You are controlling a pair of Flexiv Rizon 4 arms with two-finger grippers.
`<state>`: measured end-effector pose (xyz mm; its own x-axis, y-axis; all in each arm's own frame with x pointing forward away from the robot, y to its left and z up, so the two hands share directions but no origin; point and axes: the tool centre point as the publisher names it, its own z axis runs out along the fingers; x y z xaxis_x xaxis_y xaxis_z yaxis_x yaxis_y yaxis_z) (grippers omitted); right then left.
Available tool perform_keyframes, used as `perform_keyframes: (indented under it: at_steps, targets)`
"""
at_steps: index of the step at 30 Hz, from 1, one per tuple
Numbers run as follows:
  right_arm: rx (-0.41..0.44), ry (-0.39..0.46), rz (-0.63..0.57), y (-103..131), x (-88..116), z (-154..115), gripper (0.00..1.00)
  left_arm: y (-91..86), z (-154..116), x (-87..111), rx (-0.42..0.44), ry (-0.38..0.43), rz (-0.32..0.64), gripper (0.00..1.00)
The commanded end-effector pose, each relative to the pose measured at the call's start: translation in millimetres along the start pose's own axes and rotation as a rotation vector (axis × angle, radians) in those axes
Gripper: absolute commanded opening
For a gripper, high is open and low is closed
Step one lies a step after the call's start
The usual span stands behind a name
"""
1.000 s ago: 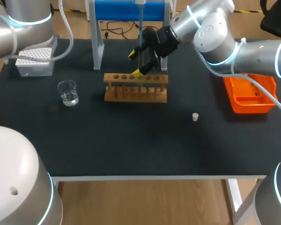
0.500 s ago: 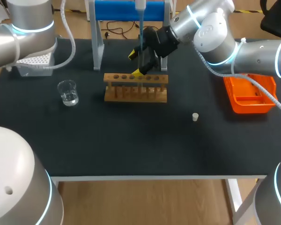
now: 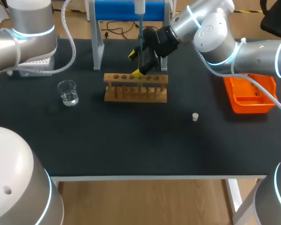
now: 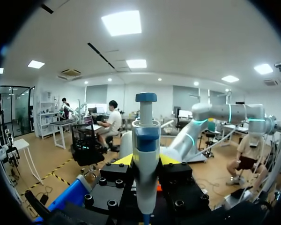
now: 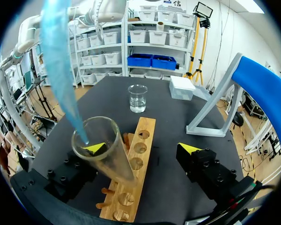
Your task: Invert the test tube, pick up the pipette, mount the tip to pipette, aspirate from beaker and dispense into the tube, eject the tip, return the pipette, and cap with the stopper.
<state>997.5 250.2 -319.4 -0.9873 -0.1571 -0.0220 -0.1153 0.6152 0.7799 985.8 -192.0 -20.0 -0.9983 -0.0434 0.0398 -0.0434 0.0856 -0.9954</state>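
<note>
Black table (image 3: 131, 145) — left hand (image 4: 146, 160) clenched on pipette (image 4: 144, 136), tip (image 5: 61, 65) in test tube (image 5: 103, 152) within released right hand (image 5: 141, 149).

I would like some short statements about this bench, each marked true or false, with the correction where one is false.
1. The blue pipette tip reaches into the mouth of the test tube. True.
2. The stopper caps the test tube. False: it stands on the table, apart from the wooden rack.
3. The beaker holds some clear liquid. True.
4. The left gripper is empty. False: it is shut on the pipette.
</note>
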Motion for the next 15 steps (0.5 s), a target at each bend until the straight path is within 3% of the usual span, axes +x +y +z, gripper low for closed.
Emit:
perform_keyframes:
  at_steps: [1, 15]
  targets:
    - [0.002, 0.005, 0.001, 0.0, -1.7, 0.1, 1.0, 0.2, -0.8, -0.6, -0.011, -0.004, -0.005, 0.0]
    - [0.002, 0.005, 0.001, 0.0, -1.7, 0.1, 1.0, 1.4, -3.5, -3.4, -0.01, -0.048, 0.038, 0.0]
